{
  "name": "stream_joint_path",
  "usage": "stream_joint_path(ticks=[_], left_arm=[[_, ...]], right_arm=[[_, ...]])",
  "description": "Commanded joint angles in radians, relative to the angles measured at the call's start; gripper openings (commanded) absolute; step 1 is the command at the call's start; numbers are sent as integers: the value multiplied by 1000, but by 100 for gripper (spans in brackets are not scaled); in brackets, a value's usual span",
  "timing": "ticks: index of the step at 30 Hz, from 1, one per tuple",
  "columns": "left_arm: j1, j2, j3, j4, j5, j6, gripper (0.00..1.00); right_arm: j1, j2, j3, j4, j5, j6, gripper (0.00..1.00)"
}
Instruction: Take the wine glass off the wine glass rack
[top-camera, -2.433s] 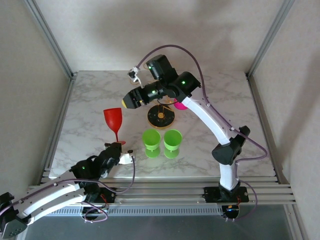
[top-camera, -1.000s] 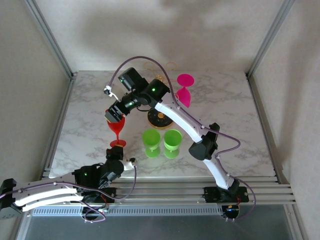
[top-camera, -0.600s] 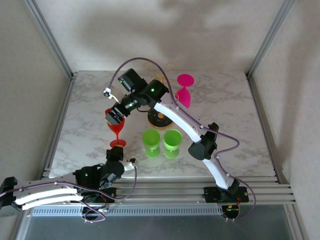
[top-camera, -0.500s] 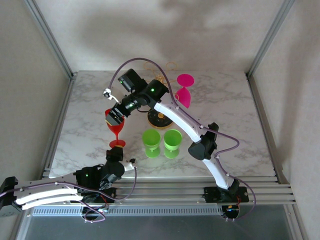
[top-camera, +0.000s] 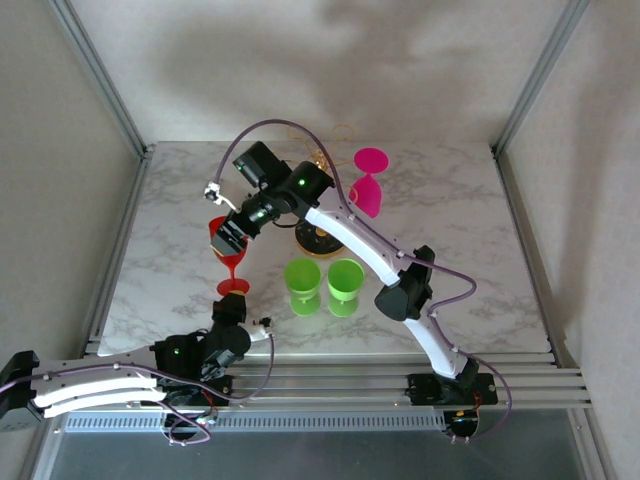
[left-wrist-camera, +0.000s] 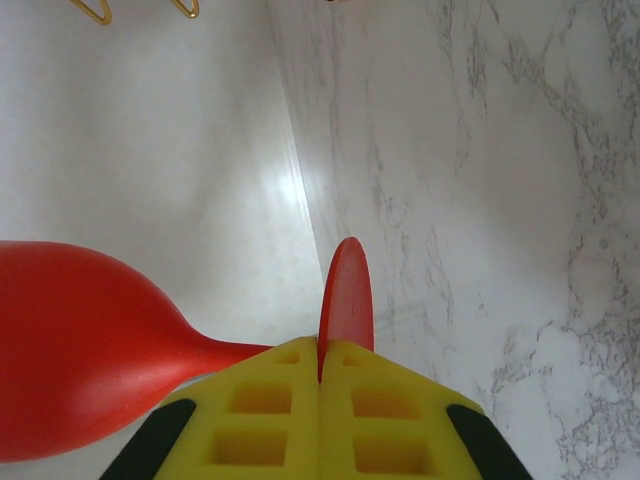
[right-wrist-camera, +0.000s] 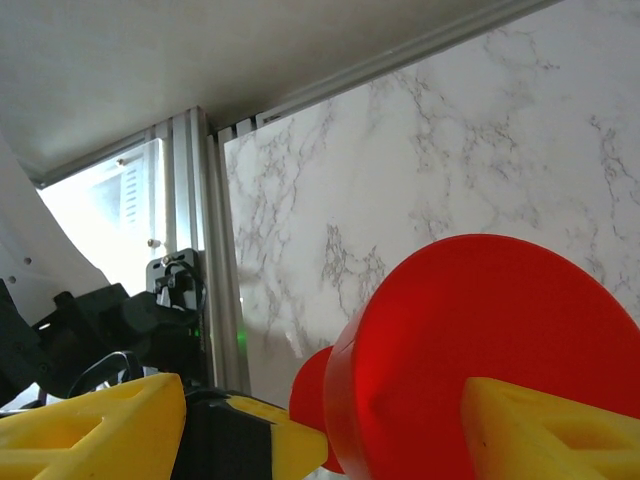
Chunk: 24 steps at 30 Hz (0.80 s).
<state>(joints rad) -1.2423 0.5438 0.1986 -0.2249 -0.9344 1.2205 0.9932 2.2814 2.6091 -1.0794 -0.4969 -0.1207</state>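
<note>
**Two grippers on one glass: mind the stem**

Your red wine glass (top-camera: 232, 272) is held above the marble table (top-camera: 480, 260), at 9 o'clock from the wine glass rack (top-camera: 312, 242) and free of its wires. Your left gripper (left-wrist-camera: 320, 352) is clamped tight low on the glass, on the rim of the foot. Your right gripper (top-camera: 229, 238) straddles the bowl with its jaws spread. One pad sits close to the bowl, the other apart; I cannot tell whether either touches.

If you lift or swing the right gripper while the left pins the foot, you could lever the stem and snap it. If you let go below first, the glass will fall.

Your right arm (top-camera: 355, 245) crosses the rack just beside a pink glass (top-camera: 367, 195) hanging at 1 o'clock. A careless pull-back could knock it loose, or hit the green glasses (top-camera: 302, 280) at 6 o'clock.
</note>
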Motion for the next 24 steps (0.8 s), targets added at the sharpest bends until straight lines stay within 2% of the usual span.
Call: stream_joint_path(ticks=[1,4,10,18,21,23,24], left_arm=[[-9,-4,-10,14,-38,13,0],[-9,-7,-9,14,-36,11,0],[-9,-15,-8,4,-35,4,0],[-10,-18,-5,3,-34,1,0],[-9,-19,-4,1,-31,-3,0],[-9,-19,-5,-4,-28,-7,0],[-9,-19,-5,-5,-27,-8,0]], right_arm=[[12,30,28,-13,9,-22,73],[12,34,28,-13,4,-24,68],[13,38,28,-26,-12,-34,46],[15,45,27,-54,-20,-49,28],[16,44,26,-62,-22,-53,14],[15,43,27,-64,-23,-52,0],[15,43,26,-66,-24,-53,0]])
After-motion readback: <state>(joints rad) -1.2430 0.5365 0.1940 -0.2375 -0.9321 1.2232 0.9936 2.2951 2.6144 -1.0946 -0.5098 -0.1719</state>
